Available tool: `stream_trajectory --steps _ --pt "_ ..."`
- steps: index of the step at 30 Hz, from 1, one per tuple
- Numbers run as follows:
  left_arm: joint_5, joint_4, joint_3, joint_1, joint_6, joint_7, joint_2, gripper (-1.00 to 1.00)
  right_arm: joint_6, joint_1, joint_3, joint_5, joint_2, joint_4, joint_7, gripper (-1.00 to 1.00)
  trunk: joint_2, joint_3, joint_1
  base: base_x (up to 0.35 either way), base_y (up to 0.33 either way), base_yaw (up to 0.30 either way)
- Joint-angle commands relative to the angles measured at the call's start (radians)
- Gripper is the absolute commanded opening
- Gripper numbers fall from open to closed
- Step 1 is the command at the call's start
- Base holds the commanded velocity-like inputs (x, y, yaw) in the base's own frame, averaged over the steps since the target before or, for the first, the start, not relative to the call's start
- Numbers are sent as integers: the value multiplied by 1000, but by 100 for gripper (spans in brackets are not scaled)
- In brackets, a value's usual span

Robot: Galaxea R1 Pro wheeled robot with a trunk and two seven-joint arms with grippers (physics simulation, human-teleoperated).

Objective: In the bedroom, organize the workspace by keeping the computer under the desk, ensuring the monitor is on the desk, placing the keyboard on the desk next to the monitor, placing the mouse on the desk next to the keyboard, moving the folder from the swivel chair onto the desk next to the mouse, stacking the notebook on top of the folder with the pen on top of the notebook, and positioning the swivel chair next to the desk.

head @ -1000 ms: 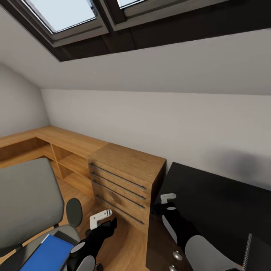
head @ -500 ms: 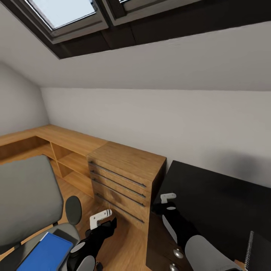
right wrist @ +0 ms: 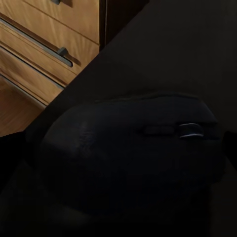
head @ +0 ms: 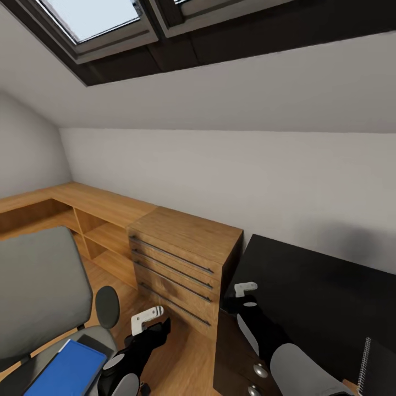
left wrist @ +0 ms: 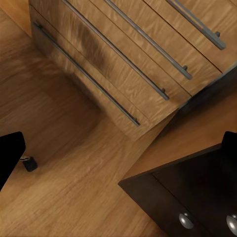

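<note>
The dark grey mouse (right wrist: pixel 128 153) sits close up in the right wrist view, lying between the fingers of my right gripper (head: pixel 246 289), which is wide open above the left end of the black desk (head: pixel 324 297). In the head view the mouse is hidden by that gripper. At lower left, the blue folder (head: pixel 66 371) lies on the seat of the grey swivel chair (head: pixel 38 286). The dark notebook (head: pixel 379 366) lies at the desk's near right edge. Beside the chair, my left gripper (head: pixel 147 319) hangs open and empty over the wooden floor (left wrist: pixel 74 163).
A light wooden drawer chest (head: pixel 181 258) stands between the chair and the desk, with low wooden shelving (head: pixel 82 220) running left along the wall. A dark cabinet with round knobs (left wrist: pixel 197 197) sits below the desk's left end. The sloped ceiling with skylights (head: pixel 93 22) hangs low.
The head camera shifted slightly over the first half second, so the room slid a little in view. Both arms keep their pose and the folder and notebook have not moved.
</note>
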Motion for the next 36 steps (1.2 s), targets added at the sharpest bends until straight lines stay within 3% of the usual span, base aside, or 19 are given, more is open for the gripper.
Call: stream_trajectory --steps 1,14,15,36 --pt "5 -2 -2 -1 2 8 1 100 13 0 6 1 -1 0 -8 100 -1 -1 0 0 0 0" --pt "6 -2 -2 -1 2 8 1 100 13 0 5 2 -3 0 -8 100 -1 -1 0 0 0 0" --pt "6 -2 -2 -1 2 8 1 100 13 0 5 2 -3 0 -8 -100 -1 -1 0 0 0 0" --pt "6 -2 -2 -1 2 8 1 100 13 0 5 3 -4 0 -8 -100 -1 -1 0 0 0 0"
